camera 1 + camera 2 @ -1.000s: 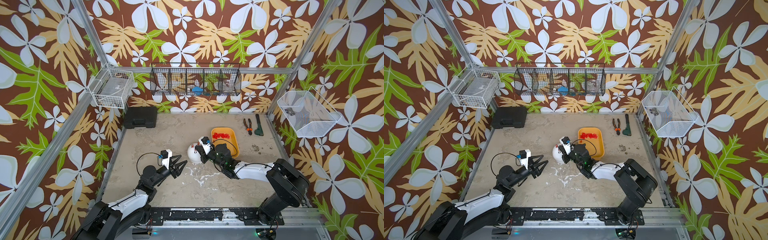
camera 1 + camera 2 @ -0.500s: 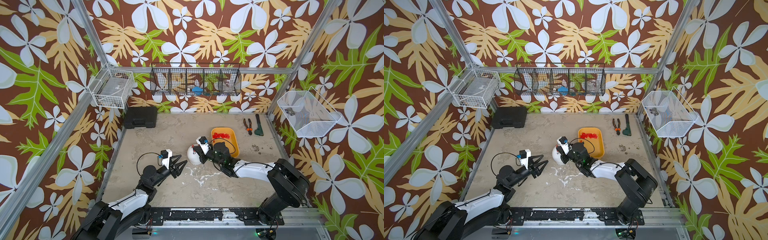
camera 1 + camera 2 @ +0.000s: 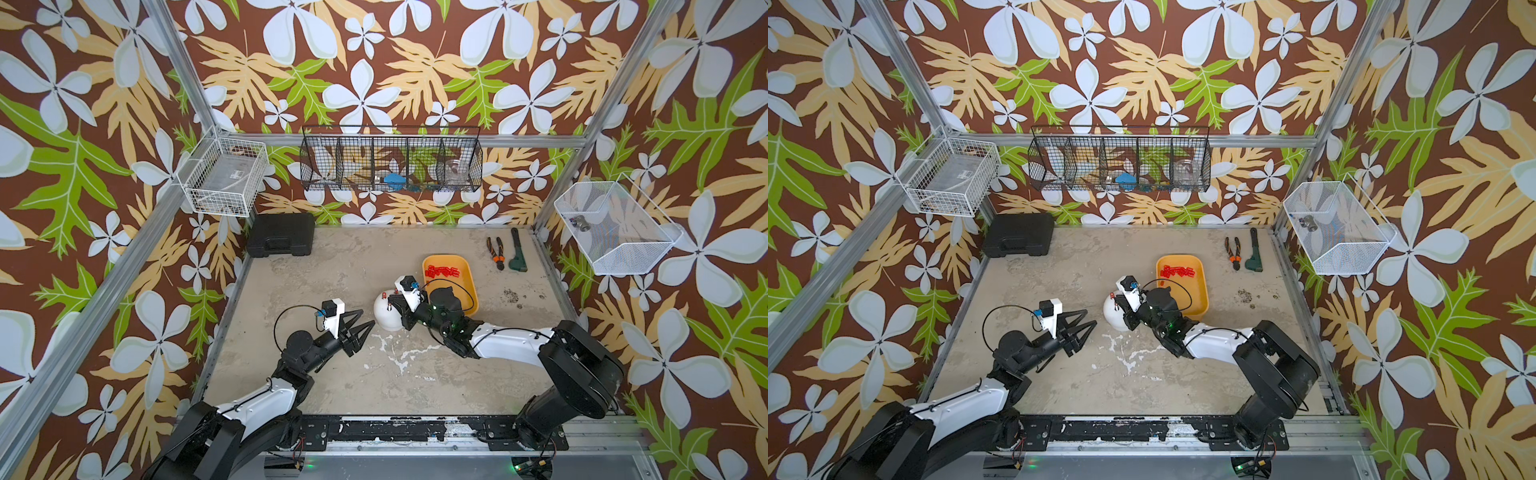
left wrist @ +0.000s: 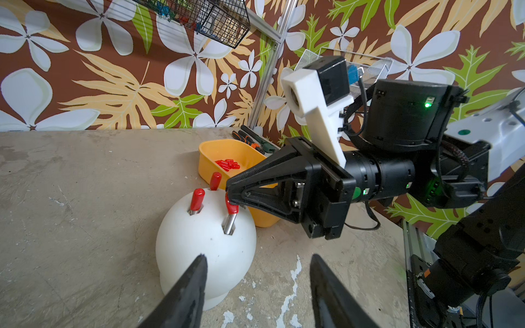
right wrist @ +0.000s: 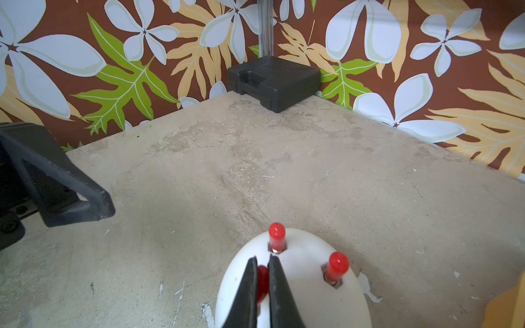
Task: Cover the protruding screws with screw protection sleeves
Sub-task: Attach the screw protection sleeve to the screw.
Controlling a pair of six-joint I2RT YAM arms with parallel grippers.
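Observation:
A white dome [image 3: 384,313] [image 4: 204,244] stands mid-table with the protruding screws sticking up from it. Two screws carry red screw protection sleeves [image 4: 197,198] [image 5: 277,234] [image 5: 336,265]. My right gripper [image 5: 262,259] [image 4: 230,196] is shut on a third red sleeve [image 5: 262,279] [image 4: 232,207], which sits on the top of a screw with bare grey thread [image 4: 229,224] below it. My left gripper [image 4: 257,257] [image 3: 365,326] is open and empty, just beside the dome. Several loose sleeves [image 3: 442,272] [image 4: 228,164] lie in the yellow tray [image 3: 467,266] [image 4: 213,159].
A black case [image 3: 280,235] sits at the back left corner. Orange-handled pliers [image 3: 496,253] and a green wrench [image 3: 517,251] lie at the back right. Wire baskets [image 3: 390,164] hang on the walls. White paint flakes [image 3: 399,357] mark the table.
My right gripper has shifted slightly left over the dome with the sleeve in it. The left arm has stayed still.

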